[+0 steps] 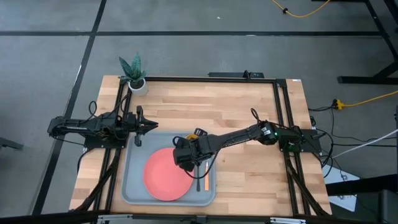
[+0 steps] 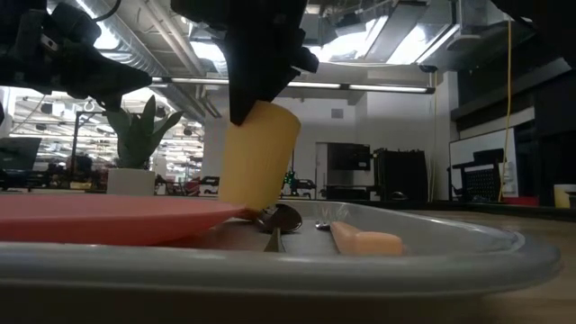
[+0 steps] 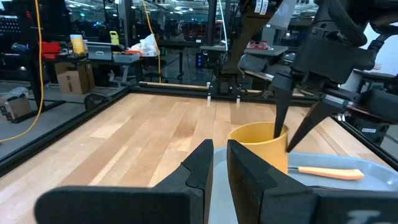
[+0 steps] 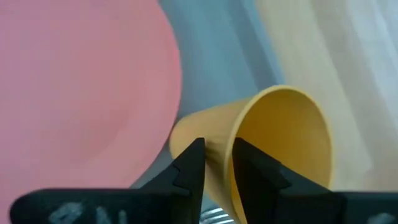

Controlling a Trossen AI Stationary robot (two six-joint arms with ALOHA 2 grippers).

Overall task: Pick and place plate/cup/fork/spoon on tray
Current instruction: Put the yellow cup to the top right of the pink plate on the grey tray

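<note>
Tray (image 1: 132, 186), holding plate (image 1: 166, 175), fork (image 2: 364, 240), spoon (image 2: 278, 219)

A wooden table (image 1: 249, 106) carries the tray (image 1: 132, 186) and a potted plant (image 1: 134, 76).

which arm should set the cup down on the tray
Right. The right gripper already pinches the cup by its rim, tilted over the tray beside the plate. The left gripper waits at the tray's edge.

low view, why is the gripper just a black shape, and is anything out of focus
Low view: bright ceiling lights behind silhouette the right gripper on the cup; the tray rim nearest the lens is soft. Right wrist view: plate blurred.
</note>
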